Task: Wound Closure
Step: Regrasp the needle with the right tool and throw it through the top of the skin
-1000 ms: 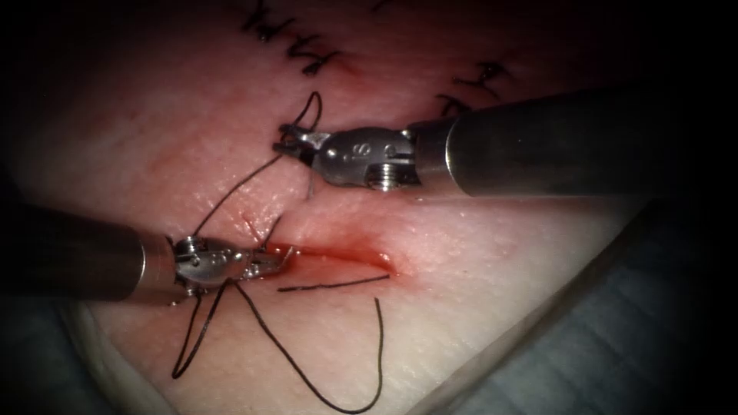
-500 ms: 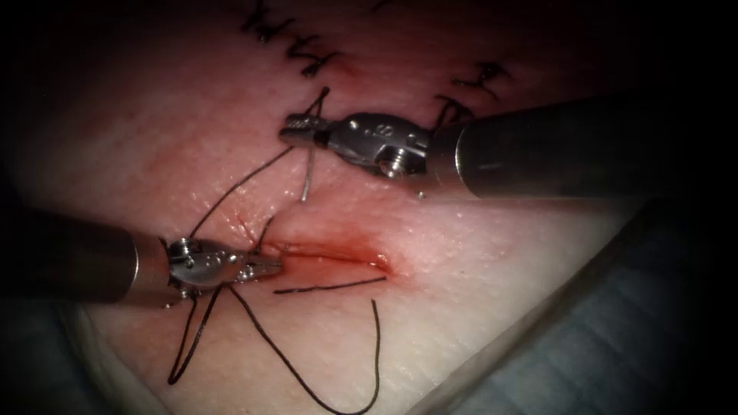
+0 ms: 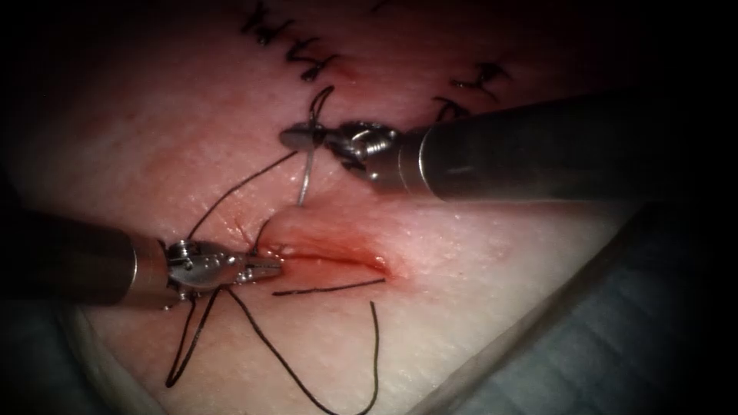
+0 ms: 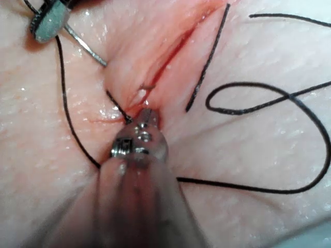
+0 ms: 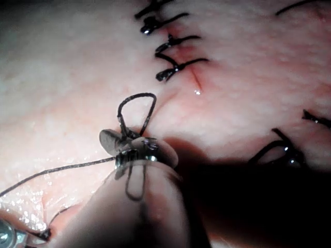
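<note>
Right end effector [image 3: 301, 139] level, apparently gripping needle [image 3: 305, 175]

A row of dark finished stitches [image 3: 296, 46] runs slantwise across the pale skin, each one a short crosswise bar with a small knot; the right wrist view shows it close up [image 5: 168, 46]. A second, shorter group of stitches [image 3: 473, 84] lies well to the right of that row, partly in shadow [image 5: 284, 150]. A grey-blue cloth [image 3: 615, 338] lies far below and right of the row, past the pale edge
</note>
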Controlling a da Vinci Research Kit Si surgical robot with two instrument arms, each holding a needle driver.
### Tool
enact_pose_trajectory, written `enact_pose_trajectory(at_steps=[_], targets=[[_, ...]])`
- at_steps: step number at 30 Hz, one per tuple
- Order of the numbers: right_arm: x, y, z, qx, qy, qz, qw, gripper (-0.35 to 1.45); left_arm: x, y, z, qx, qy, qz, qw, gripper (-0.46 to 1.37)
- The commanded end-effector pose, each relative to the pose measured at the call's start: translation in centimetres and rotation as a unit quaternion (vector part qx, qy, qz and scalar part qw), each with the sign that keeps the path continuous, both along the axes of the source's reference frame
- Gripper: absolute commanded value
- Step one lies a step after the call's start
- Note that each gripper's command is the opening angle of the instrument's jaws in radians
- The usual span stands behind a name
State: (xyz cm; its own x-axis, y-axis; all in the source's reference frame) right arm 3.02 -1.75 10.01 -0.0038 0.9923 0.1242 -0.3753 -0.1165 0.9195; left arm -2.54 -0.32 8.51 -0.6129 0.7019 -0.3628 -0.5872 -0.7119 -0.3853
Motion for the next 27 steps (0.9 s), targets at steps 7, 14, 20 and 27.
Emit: enact_pose_trajectory(at_steps=[7, 14, 20, 27], targets=[[0.08, -0.26, -0.11, 0.082, 0.01, 0.003, 0.997, -0.35, -0.01, 0.01, 0.0, 0.002, -0.002, 0.001, 1.0, -0.35], [0.14, -0.49, -0.15, 0.122, 0.019, 0.006, 0.992, -0.35, -0.03, 0.03, 0.02, 0.001, -0.003, 0.0, 1.0, -0.35], [0.19, -0.67, -0.21, 0.142, 0.028, 0.002, 0.989, -0.35, -0.03, 0.05, 0.01, 0.002, -0.003, 0.001, 1.0, -0.35], [0.29, -0.95, -0.3, 0.165, 0.047, -0.016, 0.985, -0.35, -0.05, 0.05, 0.01, -0.001, -0.004, 0.002, 1.0, -0.35]])
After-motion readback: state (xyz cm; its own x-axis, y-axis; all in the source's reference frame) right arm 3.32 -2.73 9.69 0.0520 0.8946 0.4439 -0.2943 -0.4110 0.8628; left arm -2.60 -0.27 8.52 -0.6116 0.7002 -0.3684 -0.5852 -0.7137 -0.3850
